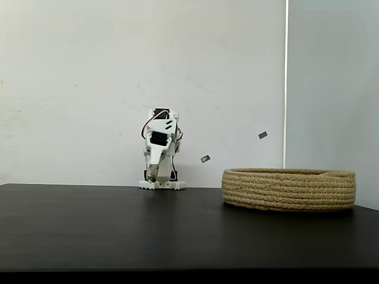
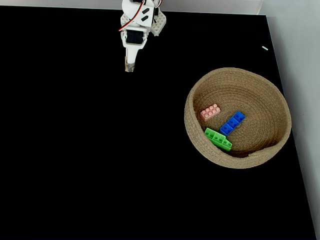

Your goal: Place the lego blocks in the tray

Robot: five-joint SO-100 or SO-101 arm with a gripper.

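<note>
The black table carries the rope tray at the right in both fixed views. Inside it lie the green brick, blue brick and pink brick. The tool, well apart, points down, fingers together.

We see a black table running up to a white wall. Two small grey tabs sit on that wall, perhaps tape. A pale vertical strip divides the wall at right.
</note>
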